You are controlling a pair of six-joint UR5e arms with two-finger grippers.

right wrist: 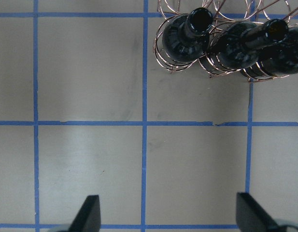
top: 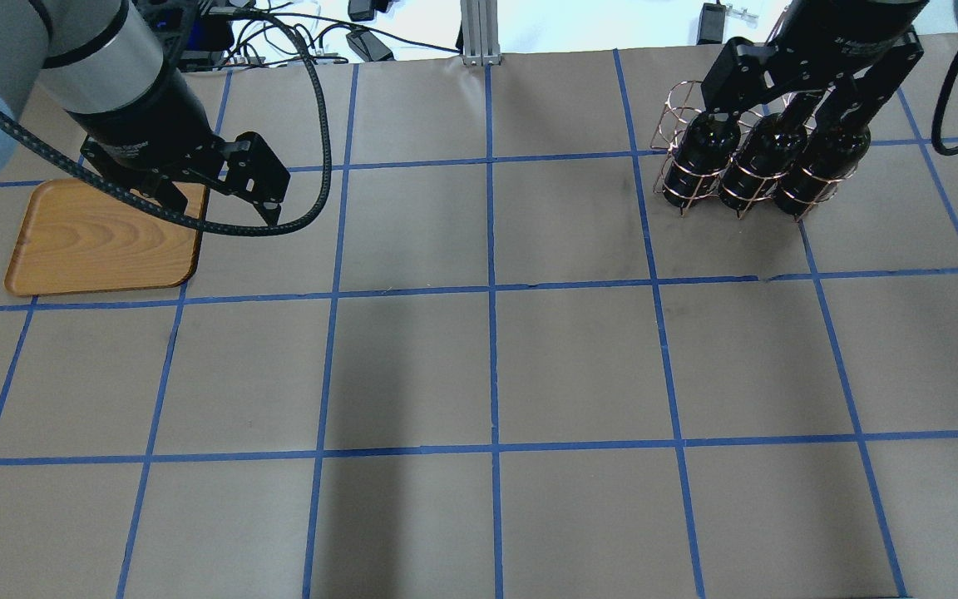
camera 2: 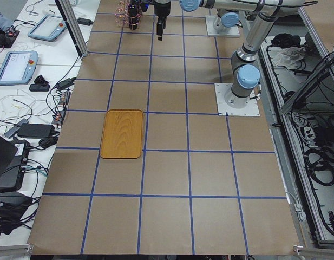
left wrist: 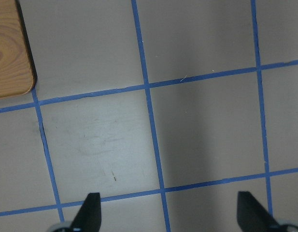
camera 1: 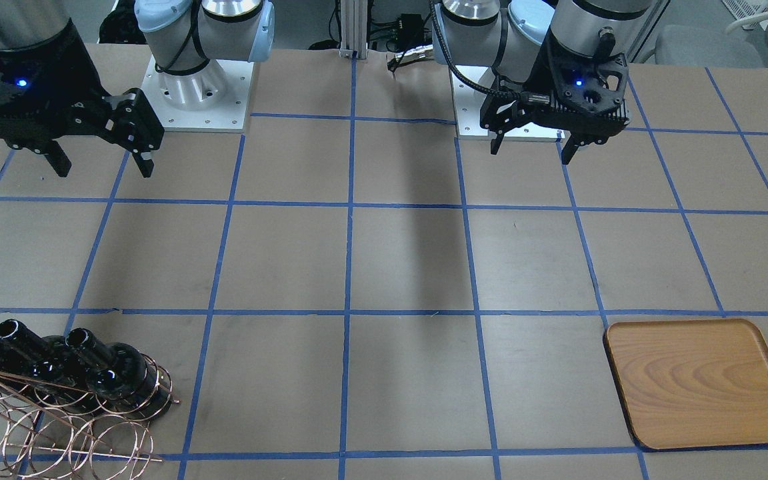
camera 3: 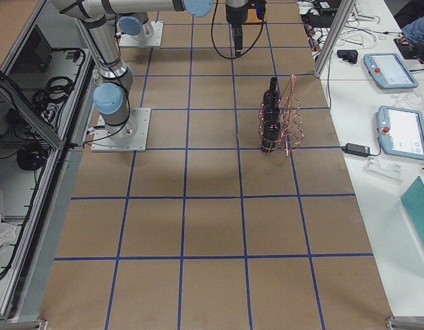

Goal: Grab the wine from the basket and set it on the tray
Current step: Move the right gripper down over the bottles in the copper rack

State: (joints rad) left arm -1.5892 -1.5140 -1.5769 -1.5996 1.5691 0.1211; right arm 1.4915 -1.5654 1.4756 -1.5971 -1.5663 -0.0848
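Note:
Three near-black wine bottles (top: 749, 170) stand upright side by side in the copper wire basket (top: 674, 125) at the table's far right; they also show in the right wrist view (right wrist: 185, 41) and the front view (camera 1: 111, 370). My right gripper (camera 1: 104, 170) is open and empty, high above the table and short of the basket; in the right wrist view (right wrist: 168, 215) the bottles lie ahead of its fingers. The wooden tray (top: 105, 241) lies empty at the far left. My left gripper (top: 225, 206) is open and empty, hovering beside the tray's right edge (left wrist: 8, 53).
The table is covered in brown paper with a grid of blue tape (top: 491, 287). The arm bases (camera 1: 201, 93) stand at the robot's side of the table. Cables and teach pendants (camera 3: 397, 130) lie on a side bench beyond the far edge.

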